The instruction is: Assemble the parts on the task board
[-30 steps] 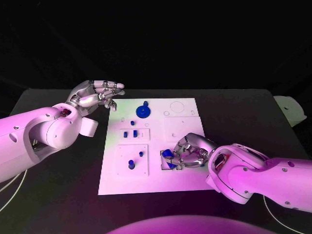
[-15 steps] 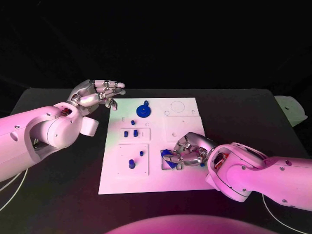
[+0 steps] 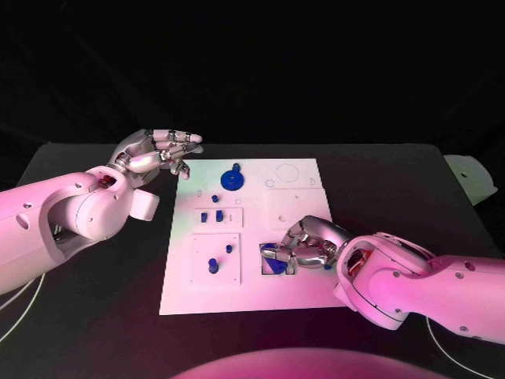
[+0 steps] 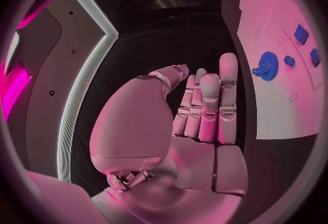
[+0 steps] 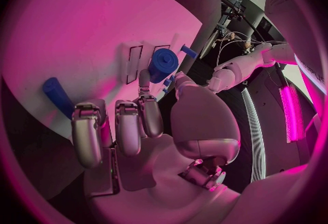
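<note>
Right hand curled over task board, left hand raised

magenta light washes the scene; the task board glares pale against a black, unlit background. wrist views bend straight edges; nearby fingers look soft.

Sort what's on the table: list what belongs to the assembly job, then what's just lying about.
Job:
task board
blue gear
small blue parts
blue part under the right hand

Lying about:
pale object at the table's right edge
</note>
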{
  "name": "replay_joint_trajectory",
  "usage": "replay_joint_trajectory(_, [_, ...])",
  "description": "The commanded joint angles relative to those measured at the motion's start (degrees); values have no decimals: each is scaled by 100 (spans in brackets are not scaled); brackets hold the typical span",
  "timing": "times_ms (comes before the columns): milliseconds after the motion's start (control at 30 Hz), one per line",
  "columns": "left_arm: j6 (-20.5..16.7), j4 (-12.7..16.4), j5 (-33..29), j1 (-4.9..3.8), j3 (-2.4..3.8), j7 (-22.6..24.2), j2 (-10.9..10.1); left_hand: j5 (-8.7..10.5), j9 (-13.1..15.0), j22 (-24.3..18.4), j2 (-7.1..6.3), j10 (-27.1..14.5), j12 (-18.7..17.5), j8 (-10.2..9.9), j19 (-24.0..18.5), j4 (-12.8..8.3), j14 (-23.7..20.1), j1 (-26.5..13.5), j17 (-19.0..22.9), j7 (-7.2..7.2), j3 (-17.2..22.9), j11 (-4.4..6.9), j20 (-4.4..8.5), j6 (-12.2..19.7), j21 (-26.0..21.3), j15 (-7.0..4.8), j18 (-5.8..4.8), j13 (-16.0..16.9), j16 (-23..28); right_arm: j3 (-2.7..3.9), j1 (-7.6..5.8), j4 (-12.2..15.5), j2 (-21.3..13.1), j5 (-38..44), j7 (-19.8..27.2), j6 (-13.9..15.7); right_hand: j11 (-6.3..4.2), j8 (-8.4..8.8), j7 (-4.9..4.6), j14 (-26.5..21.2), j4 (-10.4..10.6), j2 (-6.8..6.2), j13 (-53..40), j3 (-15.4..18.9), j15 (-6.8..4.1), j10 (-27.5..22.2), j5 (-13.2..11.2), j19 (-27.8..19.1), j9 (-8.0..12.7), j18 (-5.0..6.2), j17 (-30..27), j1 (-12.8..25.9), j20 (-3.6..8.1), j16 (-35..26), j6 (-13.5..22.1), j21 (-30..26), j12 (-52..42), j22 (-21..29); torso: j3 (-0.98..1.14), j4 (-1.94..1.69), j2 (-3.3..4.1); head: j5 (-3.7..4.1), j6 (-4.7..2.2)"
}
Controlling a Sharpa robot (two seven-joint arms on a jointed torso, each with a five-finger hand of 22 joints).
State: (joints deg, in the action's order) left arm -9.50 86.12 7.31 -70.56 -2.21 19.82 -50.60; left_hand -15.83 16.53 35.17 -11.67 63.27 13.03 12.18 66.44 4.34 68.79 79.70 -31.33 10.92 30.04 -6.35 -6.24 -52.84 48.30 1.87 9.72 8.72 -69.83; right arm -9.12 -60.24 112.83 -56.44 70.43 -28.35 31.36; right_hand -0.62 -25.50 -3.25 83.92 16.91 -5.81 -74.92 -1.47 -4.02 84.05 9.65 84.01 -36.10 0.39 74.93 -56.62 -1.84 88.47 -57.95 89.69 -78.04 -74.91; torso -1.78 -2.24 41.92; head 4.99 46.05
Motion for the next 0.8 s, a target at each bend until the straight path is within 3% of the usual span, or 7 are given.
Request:
replay_joint_trajectory(33, [88, 11, -20, -2, 3, 31, 8, 9, -6, -7, 8, -38, 33, 21, 14, -1, -33, -68, -6, -8, -30, -14, -26, 38, -39, -13, 86, 7, -26, -2, 11, 63, -36, 166, 12, -22, -27, -39, -2, 541, 2, 8, -759, 74, -48, 57, -28, 599, -8, -39, 1169, 55, 21, 23, 30, 31, 16, -1509, 4, 2, -3, 2, 3])
replay_joint_trajectory(367, [88, 4, -20, -2, 3, 34, 8, 9, -7, -9, 14, -48, 46, 25, 17, 0, -31, -73, -8, -7, -31, -15, -26, 43, -41, -12, 86, 10, -33, -3, 20, 208, -222, 263, 39, -45, -27, -49, -2, 542, 3, 87, -763, 176, -49, 58, 16, 599, -13, -39, 1173, 86, 21, 24, 39, 31, 15, -1509, 1, 3, -1, -3, -1])
replay_joint_trajectory(633, [81, 1, -20, -2, 3, 35, 9, 9, -7, -9, 14, -48, 46, 25, 17, 0, -31, -73, -8, -7, -31, -15, -26, 43, -41, -12, 86, 10, -33, -4, 34, 278, -271, 344, 118, -263, -27, -56, -2, 544, -7, 189, -783, 225, -48, 71, 74, 599, -15, -39, 1184, 43, 21, 28, 47, 31, -10, -1509, 0, -3, 2, 9, -10])
replay_joint_trajectory(700, [82, 1, -20, -2, 3, 35, 11, 9, -7, -9, 14, -48, 46, 25, 17, 0, -31, -73, -8, -7, -31, -15, -26, 43, -41, -12, 86, 10, -33, -4, 37, 283, -272, 392, 139, -309, -27, -59, -1, 544, -15, 197, -790, 252, -49, 75, 101, 599, -14, -39, 1185, -106, 21, 29, 53, 31, -16, -1509, -1, -1, 1, 7, -10])
replay_joint_trajectory(800, [83, 0, -20, -2, 3, 33, 10, 9, -7, -9, 14, -48, 46, 25, 17, 0, -31, -73, -8, -7, -31, -15, -26, 43, -41, -12, 86, 10, -33, -5, 42, 288, -268, 431, 157, -354, -36, -63, 7, 546, -32, 194, -803, 289, -55, 84, 242, 599, -4, -39, 1196, -620, 26, 33, 54, 31, -24, -1509, -1, -3, 0, 7, -13])
